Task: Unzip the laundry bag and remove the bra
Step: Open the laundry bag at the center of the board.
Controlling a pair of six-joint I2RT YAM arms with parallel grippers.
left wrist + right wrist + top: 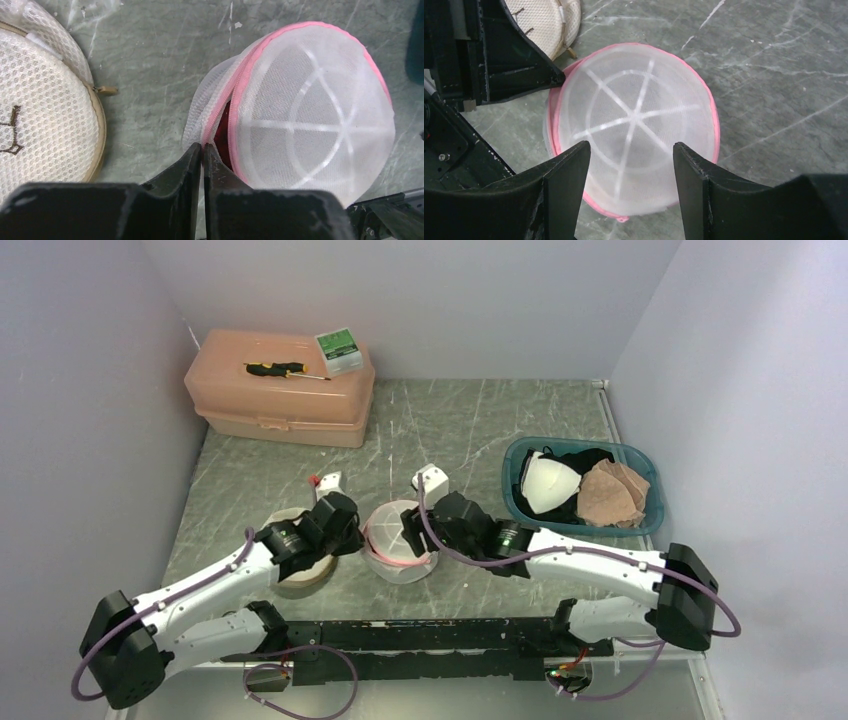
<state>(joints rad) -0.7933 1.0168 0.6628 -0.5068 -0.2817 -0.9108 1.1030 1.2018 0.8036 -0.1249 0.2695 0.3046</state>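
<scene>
Although the left gripper is pinched tight against the pink zip of the round white mesh laundry bag, its pull is hidden; the right gripper gapes wide.

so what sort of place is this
Probably a robot test cell: plain white walls box in a marbled tabletop holding staged props, a mesh laundry bag and a toolbox.

Bright, diffuse light casts soft shadows on the table; wrist views are sharp, slightly softer close up.
</scene>
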